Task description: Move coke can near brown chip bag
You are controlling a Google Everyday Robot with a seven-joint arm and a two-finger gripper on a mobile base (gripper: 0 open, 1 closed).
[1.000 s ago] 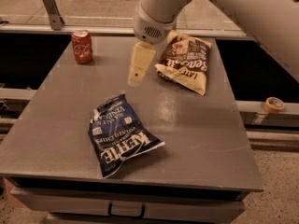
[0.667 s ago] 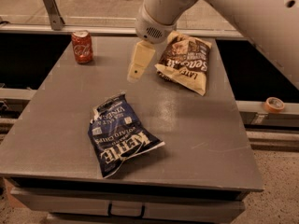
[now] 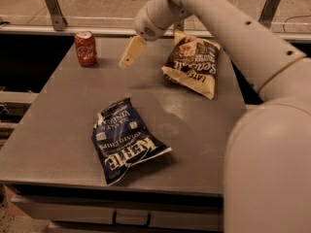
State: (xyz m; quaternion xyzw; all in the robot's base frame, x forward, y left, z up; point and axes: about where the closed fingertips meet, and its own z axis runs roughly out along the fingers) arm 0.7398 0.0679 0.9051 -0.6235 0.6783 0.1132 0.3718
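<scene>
Aim comes first: from the cream-coloured gripper (image 3: 132, 52), hovering over the grey table (image 3: 58, 135), you leave alone the crinkled brown-and-cream chip bag (image 3: 192, 64) near its right. You reach left for the upright red cylindrical coke can (image 3: 85, 48) and meet it at mid-height. Your gripper carries nothing; released or clenched, you cannot tell.

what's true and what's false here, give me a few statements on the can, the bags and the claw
1. The coke can stands upright near the table's far left corner. True.
2. The claw hangs between the coke can and the brown chip bag. True.
3. The claw touches the coke can. False: they are apart.
4. The blue Kettle bag lies behind the brown chip bag. False: it lies nearer the front edge.
</scene>
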